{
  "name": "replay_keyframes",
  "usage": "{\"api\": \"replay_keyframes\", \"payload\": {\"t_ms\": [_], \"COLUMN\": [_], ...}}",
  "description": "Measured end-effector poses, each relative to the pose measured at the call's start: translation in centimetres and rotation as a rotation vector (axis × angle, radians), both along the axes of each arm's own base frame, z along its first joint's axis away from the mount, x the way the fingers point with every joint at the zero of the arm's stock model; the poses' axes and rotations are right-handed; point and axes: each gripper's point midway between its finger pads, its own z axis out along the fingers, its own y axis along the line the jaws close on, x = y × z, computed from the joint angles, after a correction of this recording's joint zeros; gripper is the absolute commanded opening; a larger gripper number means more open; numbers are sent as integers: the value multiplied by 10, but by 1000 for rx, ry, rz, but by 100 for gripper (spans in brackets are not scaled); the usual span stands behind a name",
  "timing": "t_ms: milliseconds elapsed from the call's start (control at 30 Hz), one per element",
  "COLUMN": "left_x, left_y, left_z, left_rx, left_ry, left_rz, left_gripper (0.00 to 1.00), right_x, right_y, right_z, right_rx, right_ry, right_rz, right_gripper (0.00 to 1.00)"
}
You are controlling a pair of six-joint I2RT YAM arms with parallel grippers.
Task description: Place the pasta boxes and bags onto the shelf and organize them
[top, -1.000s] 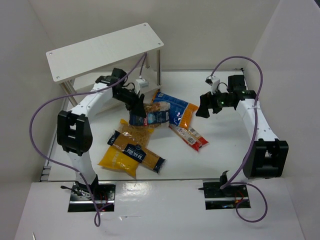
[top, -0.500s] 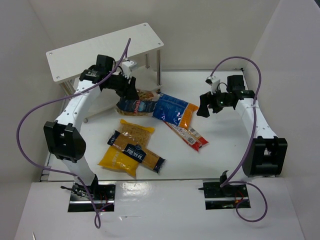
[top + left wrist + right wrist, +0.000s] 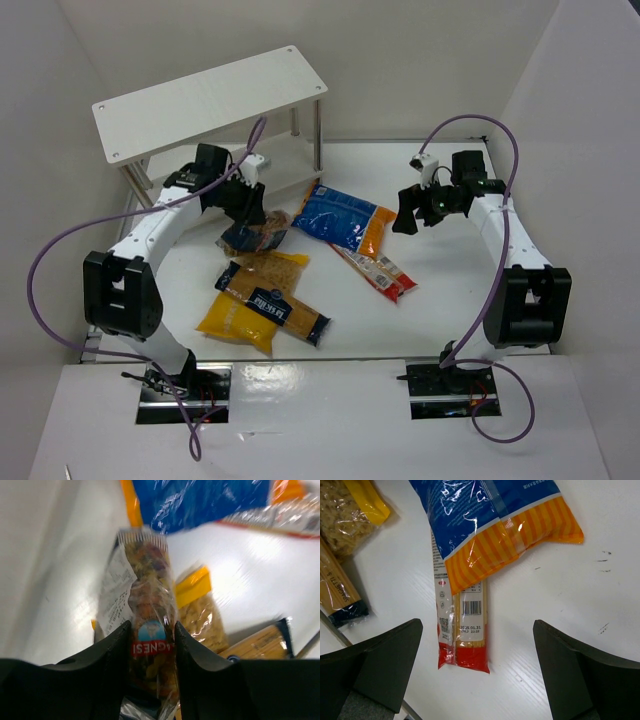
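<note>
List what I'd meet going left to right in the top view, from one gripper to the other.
left gripper, shut on a clear bag → blue bag → right gripper, open. The red packet overlaps the blue bag, so it is left out.

Clear, crinkly film on the pasta bag [image 3: 147, 580], catching light between the matt black plastic fingers [image 3: 110, 652] of the left gripper [image 3: 151, 630]. The blue bag [image 3: 470, 510] is glossy, wrinkled plastic, and the red packet [image 3: 465, 657] is shiny cellophane. The table [image 3: 545, 610] is smooth white with a faint sheen. On the shelf [image 3: 210, 95], matt white boards and polished metal legs [image 3: 319, 132].
</note>
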Motion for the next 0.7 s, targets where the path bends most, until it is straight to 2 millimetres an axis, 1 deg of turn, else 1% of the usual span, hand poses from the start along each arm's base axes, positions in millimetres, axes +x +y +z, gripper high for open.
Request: {"api": "replay_keyframes", "payload": {"t_ms": [67, 100, 300, 333, 367, 433, 500, 533, 567, 600, 667, 700], "left_x": [-10, -11, -11, -10, -10, -8, -8, -7, -5, -4, -1, 1], "left_y": [6, 7, 4, 4, 4, 2, 2, 1, 1, -1, -3, -4], "left_z": [-31, -37, -39, -40, -41, -43, -46, -48, -51, -55, -63, -65], "left_rx": [29, 36, 97, 113, 124, 150, 172, 188, 207, 225, 260, 277], "left_ry": [54, 54, -16, -26, -30, -43, -47, -51, -49, -47, -40, -40], "left_rz": [14, 19, 31, 36, 39, 45, 51, 54, 58, 59, 63, 64], "left_gripper": [0, 0, 0, 7, 17, 32, 45, 47, 52, 54, 56, 60], "right_x": [0, 0, 1, 1, 1, 1, 1, 1, 1, 1, 0, 0], "right_y": [0, 0, 1, 1, 1, 2, 2, 2, 2, 2, 3, 3], "right_z": [0, 0, 1, 1, 1, 1, 1, 2, 2, 2, 2, 2], "right_rx": [0, 0, 4, 6, 8, 10, 10, 11, 11, 11, 14, 16], "right_ry": [-1, -2, -4, -5, -5, -6, -6, -6, -6, -6, -6, -6], "right_rz": [0, 0, 3, 4, 5, 7, 7, 7, 7, 7, 9, 10], "right_gripper": [100, 100, 100, 100, 100, 100, 100, 100, 100, 100, 100, 100]}}
